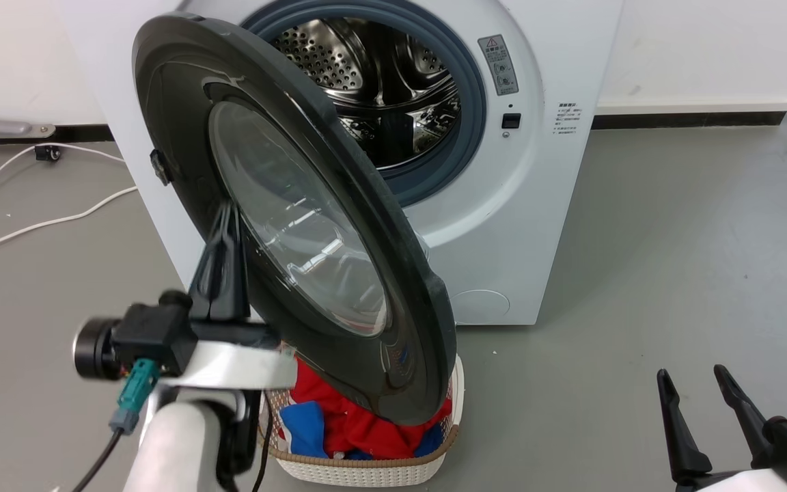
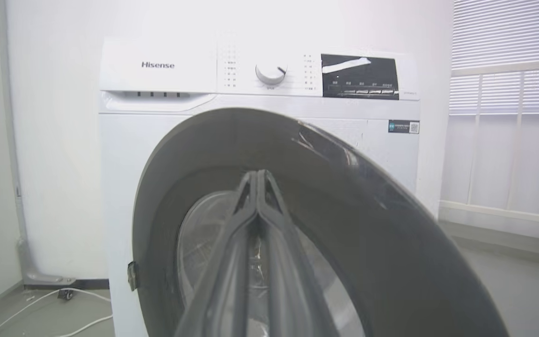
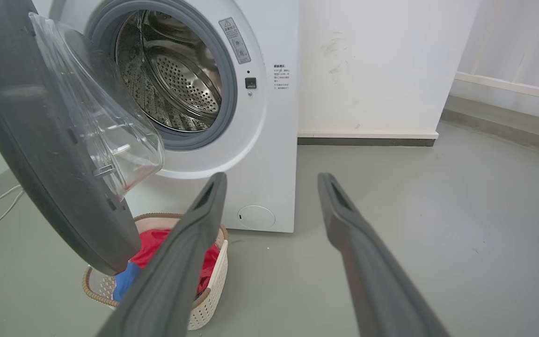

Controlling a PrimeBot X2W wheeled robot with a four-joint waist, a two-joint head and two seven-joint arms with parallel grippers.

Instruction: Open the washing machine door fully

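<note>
Left claw [image 1: 229,217] is seen clenched in the head view, both fingers pressed together with nothing between them, laid up across the outer face of the washing machine door [image 1: 311,225]; whether contact is made cannot be told. One door is counted, swung roughly halfway out from the machine, its lower rim hanging over one laundry basket [image 1: 366,471] of red and blue clothes, and one steel drum [image 1: 380,89] is laid bare behind it. Right claw [image 1: 693,372] is found low at the right, released, fingers spread, well apart from everything: two claws in all. Over to the left wrist view: the clenched fingers are lined up on the door's dark face, with one dial [image 2: 270,75] counted above. Right wrist view now: the one glass bowl [image 3: 110,135] is shown bulging toward the drum, with one small round flap [image 3: 256,216] below. Judged from this, the swing is unfinished; force is best applied at the free rim, far from the hinged side, and carried along the arc, with the glass avoided and the basket watched.
</note>
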